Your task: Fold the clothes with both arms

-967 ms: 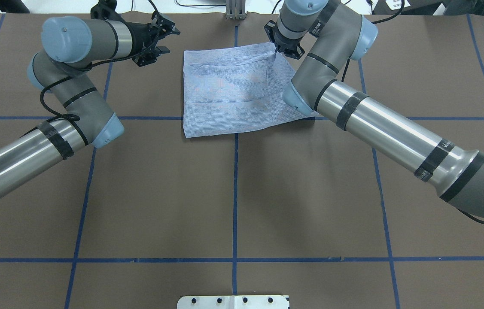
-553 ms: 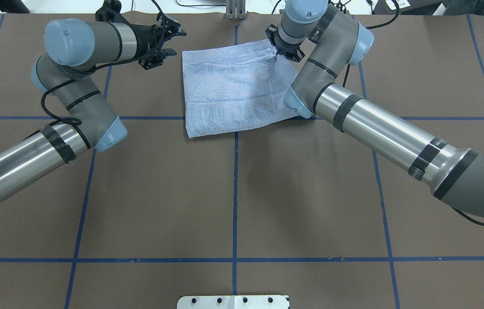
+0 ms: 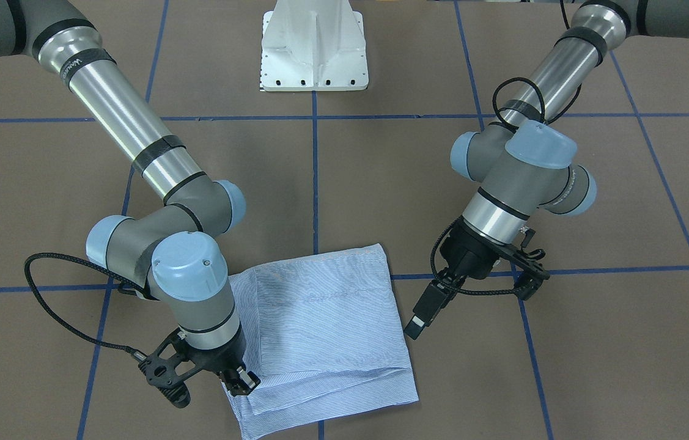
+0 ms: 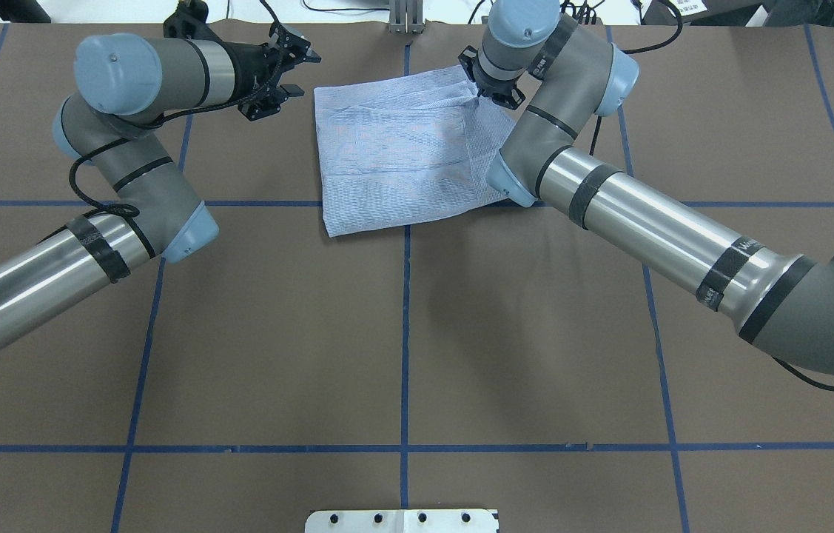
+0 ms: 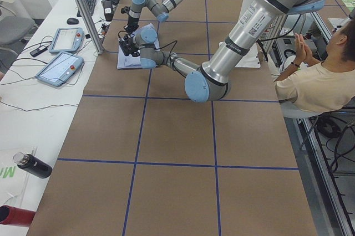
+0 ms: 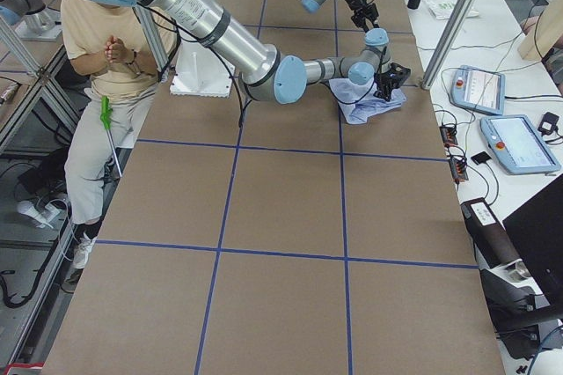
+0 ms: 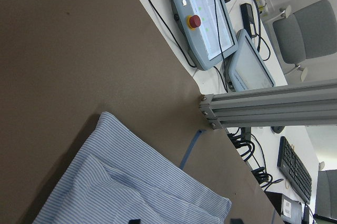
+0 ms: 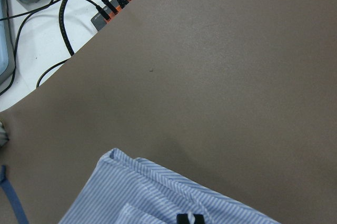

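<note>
Folded shirt [image 4: 398, 155] lies at 12 o'clock on table [image 4: 402, 333], overhead view. R gripper [image 4: 482, 90] pinches its far-right corner. L gripper [image 4: 304, 72], spread wide and empty, sits just beside shirt at 10 o'clock, nearest far-left corner.

Shirt [image 4: 394, 155] folded; inner layers hidden under top layer. Corner nearest robot on right side covered by right arm [image 4: 639, 222] elbow in overhead view. Right gripper [image 3: 245, 382] fingertips hidden under wrist in overhead view, cut by bottom edge in right wrist view. Left gripper [image 4: 302, 72] fingertips cut by bottom edge in left wrist view. Shirt cut by bottom edge in both wrist views. Side views: shirt detail and both grippers too small to tell. Person [image 5: 316, 86] cut by picture edge.
</note>
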`<state>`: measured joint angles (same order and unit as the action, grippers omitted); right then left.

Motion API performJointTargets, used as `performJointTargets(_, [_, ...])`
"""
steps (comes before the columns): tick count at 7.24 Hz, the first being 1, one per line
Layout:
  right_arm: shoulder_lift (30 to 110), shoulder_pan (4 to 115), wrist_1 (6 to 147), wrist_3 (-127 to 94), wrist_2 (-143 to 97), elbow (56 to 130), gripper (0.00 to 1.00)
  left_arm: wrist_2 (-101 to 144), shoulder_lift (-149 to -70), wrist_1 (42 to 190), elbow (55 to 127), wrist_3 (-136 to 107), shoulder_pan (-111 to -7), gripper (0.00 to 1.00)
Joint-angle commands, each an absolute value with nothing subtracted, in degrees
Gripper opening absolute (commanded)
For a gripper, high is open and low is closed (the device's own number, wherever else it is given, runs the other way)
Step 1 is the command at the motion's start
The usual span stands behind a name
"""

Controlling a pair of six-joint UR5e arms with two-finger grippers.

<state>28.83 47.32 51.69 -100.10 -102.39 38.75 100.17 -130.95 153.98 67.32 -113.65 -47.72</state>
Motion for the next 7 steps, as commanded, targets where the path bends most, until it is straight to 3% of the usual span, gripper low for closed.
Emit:
performJointTargets(1, [28.83,47.98,51.59,-97.84,-103.00,38.93,1.00,100.28,-130.69,154.07,67.32,-113.20,-47.72,0.67])
performJointTargets(3, [31.09,51.75,52.20,-96.07,-109.74,43.90,1.00,100.37,-130.69,154.07,67.32,-113.12,-47.73,0.67])
performJointTargets(5, [39.24,51.86,62.35,-96.50,-112.14,61.61,1.00,100.72,-130.17,154.16,67.32,-113.03,-47.72,0.67])
performJointTargets(7, [47.86,52.20,63.72,-96.77,-116.87,74.04,1.00,101.07,-128.77,154.25,68.63,-112.76,-47.72,0.65])
